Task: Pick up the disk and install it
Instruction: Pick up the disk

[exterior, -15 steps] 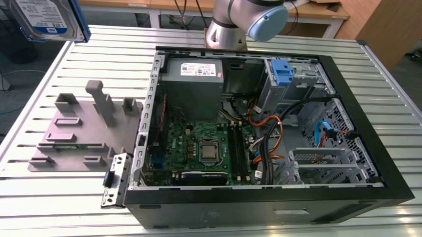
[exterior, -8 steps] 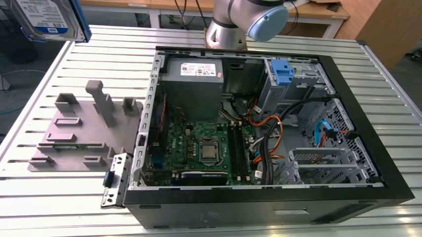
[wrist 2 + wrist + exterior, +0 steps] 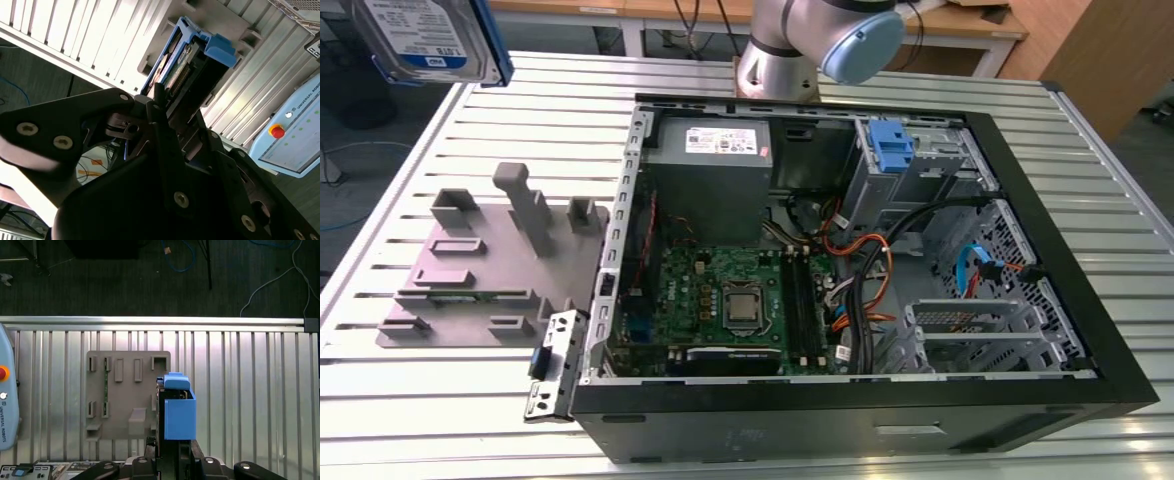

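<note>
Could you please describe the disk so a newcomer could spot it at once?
From the open computer case, look past the grey fixture plate on the exterior view's left: the disk hangs in the top corner, held by the gripper. It is flat silver metal with a white-and-blue label and blue side rails, unlike the bare blue bracket and grey power-supply box inside the case.

disk [image 3: 434, 40]: cut off by exterior view's edge | both wrist views: its broad faces hidden
</note>
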Available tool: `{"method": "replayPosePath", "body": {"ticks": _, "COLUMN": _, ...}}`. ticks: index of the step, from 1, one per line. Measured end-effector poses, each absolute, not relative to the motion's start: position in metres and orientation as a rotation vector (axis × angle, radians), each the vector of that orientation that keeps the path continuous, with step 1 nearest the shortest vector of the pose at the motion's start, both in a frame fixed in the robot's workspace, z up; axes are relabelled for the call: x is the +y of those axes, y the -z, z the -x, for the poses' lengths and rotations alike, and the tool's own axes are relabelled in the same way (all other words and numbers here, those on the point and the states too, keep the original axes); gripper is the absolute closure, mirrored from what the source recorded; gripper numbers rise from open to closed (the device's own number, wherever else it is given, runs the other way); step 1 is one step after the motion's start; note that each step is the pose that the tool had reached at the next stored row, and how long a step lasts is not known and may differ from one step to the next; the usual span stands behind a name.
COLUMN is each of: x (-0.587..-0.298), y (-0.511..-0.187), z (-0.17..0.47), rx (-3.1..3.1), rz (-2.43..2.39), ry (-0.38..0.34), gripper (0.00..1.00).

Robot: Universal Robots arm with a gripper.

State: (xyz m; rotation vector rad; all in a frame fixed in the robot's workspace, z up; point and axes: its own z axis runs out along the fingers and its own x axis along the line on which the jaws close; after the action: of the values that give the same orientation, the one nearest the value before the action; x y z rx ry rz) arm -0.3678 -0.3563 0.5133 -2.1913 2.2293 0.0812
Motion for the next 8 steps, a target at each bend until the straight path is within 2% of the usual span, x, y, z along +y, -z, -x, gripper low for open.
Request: {"method": "replayPosePath", "body": {"ticks": 8, "x": -0.3562, "y": -0.5133, "z": 0.3608, "rx": 2.229, "rz": 2.191, "ry": -0.081, "gripper": 0.65}}
